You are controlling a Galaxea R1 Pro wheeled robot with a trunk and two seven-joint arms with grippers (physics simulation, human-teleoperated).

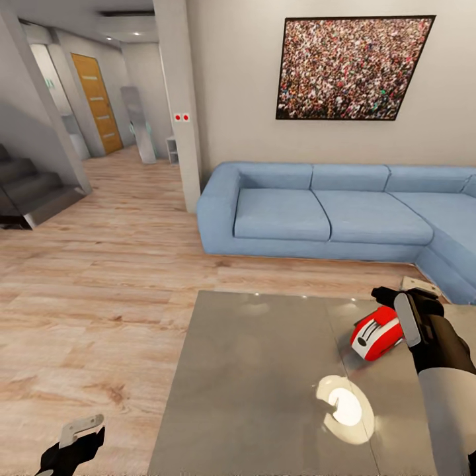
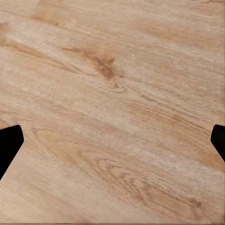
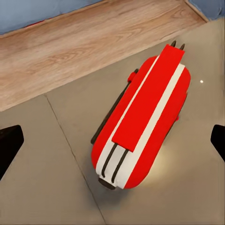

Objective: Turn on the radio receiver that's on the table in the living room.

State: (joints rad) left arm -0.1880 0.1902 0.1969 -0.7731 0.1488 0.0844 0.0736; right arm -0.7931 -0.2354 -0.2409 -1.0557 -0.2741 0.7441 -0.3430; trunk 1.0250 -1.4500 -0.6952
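Observation:
The red radio receiver [image 1: 375, 336] stands upright on the glossy grey table [image 1: 251, 370], near the table's far right part. In the right wrist view the radio receiver [image 3: 143, 122] shows its thin red top with white and black trim. My right gripper [image 1: 396, 304] hangs open just above it, one finger on each side and apart from it. My left gripper [image 1: 79, 433] is low at the left, open over the wood floor [image 2: 112, 93], holding nothing.
A light-blue corner sofa [image 1: 330, 211] runs behind and to the right of the table, under a framed crowd picture [image 1: 350, 66]. Light wood floor [image 1: 99, 277] stretches to the left. A grey pillar [image 1: 182, 99], dark stairs [image 1: 26, 192] and a wooden door [image 1: 98, 102] stand farther back left.

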